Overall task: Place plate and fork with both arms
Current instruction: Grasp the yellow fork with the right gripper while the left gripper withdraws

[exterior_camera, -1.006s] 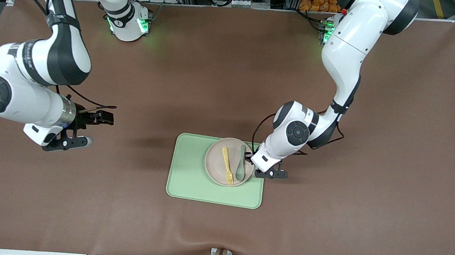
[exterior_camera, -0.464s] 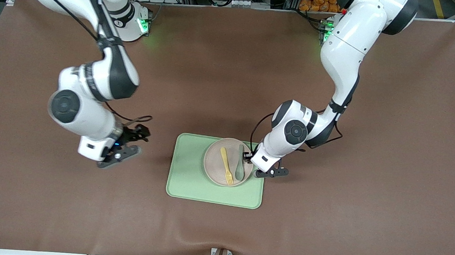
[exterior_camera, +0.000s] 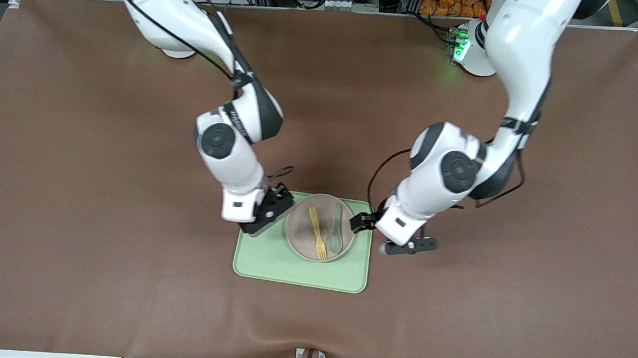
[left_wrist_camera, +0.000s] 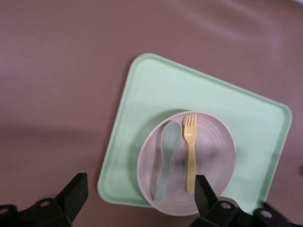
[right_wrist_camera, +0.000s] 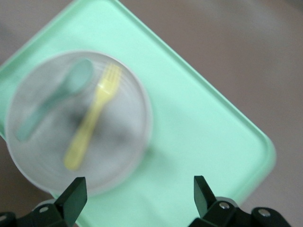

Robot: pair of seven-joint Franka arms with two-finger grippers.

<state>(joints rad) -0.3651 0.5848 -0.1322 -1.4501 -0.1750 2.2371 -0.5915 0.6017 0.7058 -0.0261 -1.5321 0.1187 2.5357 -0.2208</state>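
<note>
Centrally on the brown table lies a rectangular light-green tray, and the small beige-pink plate sits on the part of it toward the left arm's end. Two utensils lie side by side on the plate: the pale yellow fork, tines pointing toward the front camera, and a grey-green spoon next to it, toward the left arm's end. The right gripper is over the tray's edge at the right arm's end, just beside the plate, its fingers spread wide with nothing between them. The left gripper is over the tray's edge at the left arm's end, also spread wide and empty; its wrist view looks down on plate, fork and spoon
</note>
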